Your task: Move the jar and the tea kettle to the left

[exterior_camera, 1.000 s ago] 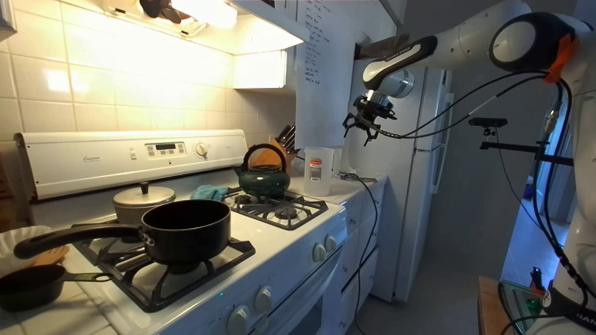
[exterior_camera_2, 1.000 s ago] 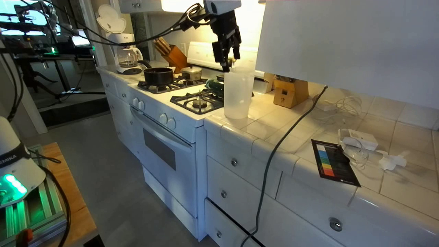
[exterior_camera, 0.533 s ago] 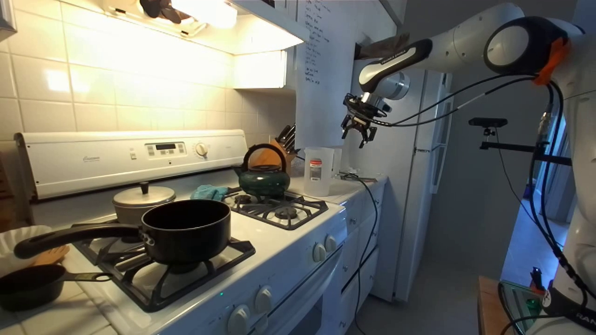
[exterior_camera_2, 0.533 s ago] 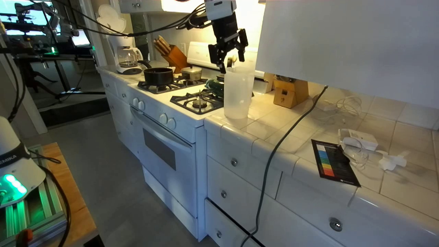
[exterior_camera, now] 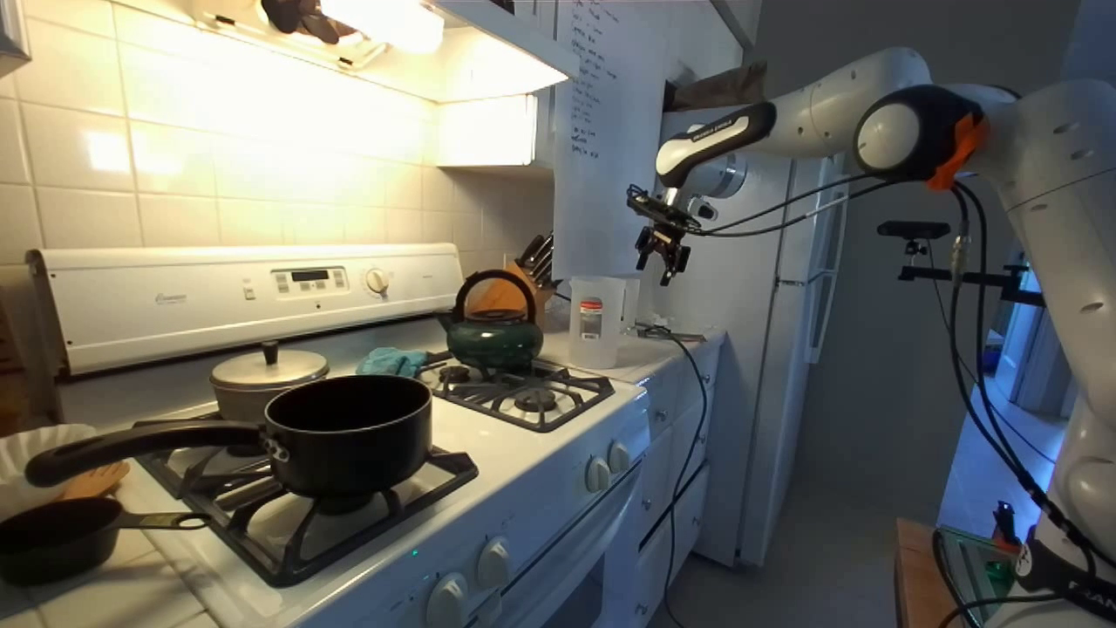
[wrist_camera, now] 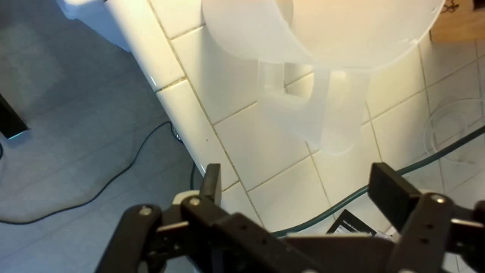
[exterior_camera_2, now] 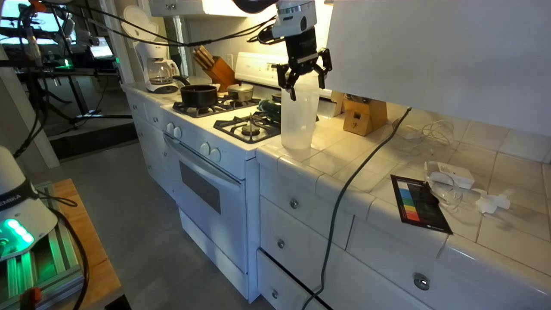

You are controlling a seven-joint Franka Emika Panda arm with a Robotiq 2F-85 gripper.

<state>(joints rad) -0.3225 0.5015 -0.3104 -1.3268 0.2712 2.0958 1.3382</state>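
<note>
Robot tool (wrist_camera: 297, 180) hangs, fingers spread wide, near the cloudy jar (exterior_camera_2: 298, 120), which stands up on the bench (exterior_camera_2: 331, 165) beside the stove (exterior_camera: 475, 432). The green kettle (exterior_camera: 495, 338) sits on the stove.

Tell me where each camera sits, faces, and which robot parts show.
Exterior view: near the black pot, facing stove and fridge; arm, gripper, base show.
Exterior view: by the counter, facing stove and coffee maker; arm, gripper, base show.
Wrist view: behind the gripper, facing down at jar; fingers show.
Both exterior views share jar and tea kettle.
</note>
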